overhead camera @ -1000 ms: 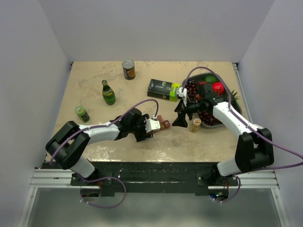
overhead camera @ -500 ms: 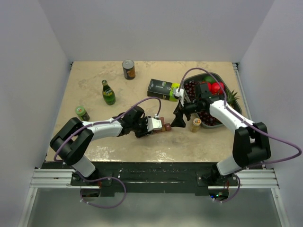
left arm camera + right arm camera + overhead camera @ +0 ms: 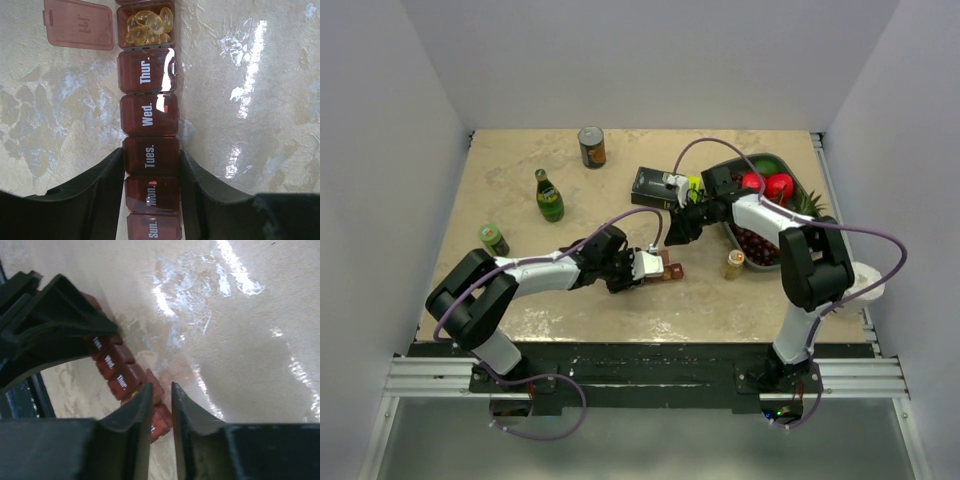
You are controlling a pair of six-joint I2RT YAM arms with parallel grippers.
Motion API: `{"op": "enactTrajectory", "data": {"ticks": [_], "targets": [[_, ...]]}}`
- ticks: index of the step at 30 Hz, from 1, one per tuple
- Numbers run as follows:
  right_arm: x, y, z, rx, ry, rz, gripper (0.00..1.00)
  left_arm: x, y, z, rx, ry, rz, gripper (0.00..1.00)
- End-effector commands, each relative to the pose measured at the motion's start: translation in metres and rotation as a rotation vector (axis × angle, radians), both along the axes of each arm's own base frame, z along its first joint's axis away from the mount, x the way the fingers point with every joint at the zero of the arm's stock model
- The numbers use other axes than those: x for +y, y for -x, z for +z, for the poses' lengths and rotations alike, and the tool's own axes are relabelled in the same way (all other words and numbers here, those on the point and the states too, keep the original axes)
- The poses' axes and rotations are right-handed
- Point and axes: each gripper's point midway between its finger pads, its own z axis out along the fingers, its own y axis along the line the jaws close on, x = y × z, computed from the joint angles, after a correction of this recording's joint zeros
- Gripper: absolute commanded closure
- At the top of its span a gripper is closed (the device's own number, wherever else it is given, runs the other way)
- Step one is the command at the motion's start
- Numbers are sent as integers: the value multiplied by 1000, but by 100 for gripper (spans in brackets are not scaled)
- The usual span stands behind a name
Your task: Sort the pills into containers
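Observation:
The containers (image 3: 149, 150) are a dark red day-labelled strip lying on the table, also in the top view (image 3: 669, 268) and the right wrist view (image 3: 117, 371). My left gripper (image 3: 151, 170) is shut on it, one finger on each side at the Tues. and Mon. compartments. One lid (image 3: 79, 24) is flipped open, and yellow pills (image 3: 149, 26) fill that compartment. My right gripper (image 3: 677, 232) hovers above the strip's far end. Its fingers (image 3: 137, 405) stand a narrow gap apart with nothing between them.
A small amber bottle with a yellow cap (image 3: 733, 263) stands right of the strip. Behind are a black-and-green box (image 3: 663, 187) and a grey fruit tray (image 3: 740, 160). At the left are a green bottle (image 3: 549, 196), a small green can (image 3: 493, 239) and a dark can (image 3: 591, 146).
My left gripper has closed on the strip. My right gripper has moved back and left, away from the amber bottle toward the box, and its jaws have narrowed from wide open.

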Motion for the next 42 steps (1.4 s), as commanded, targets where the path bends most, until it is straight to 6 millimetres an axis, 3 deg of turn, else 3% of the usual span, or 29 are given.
{"op": "enactTrajectory", "data": {"ticks": [1, 5, 13, 19, 25, 33, 42], "targets": [[12, -38, 17, -109, 33, -101, 82, -1, 8, -2, 17, -11, -36, 99], [10, -38, -2, -90, 84, -105, 89, -2, 8, -3, 21, -13, -39, 100], [9, -35, -27, -49, 125, -86, 91, -2, 8, -5, 31, -22, -37, 100], [16, -19, -25, -31, 104, -8, 92, -1, 8, -6, 38, -29, -35, 100], [17, 3, -8, -47, 50, 88, 94, -1, 8, -9, 50, -38, -28, 100], [11, 15, 6, -81, 46, 109, 96, 0, 9, -15, 74, -56, -17, 100], [2, 35, -25, 16, 138, 149, 96, 1, 9, -16, 87, -62, -8, 100]]}}
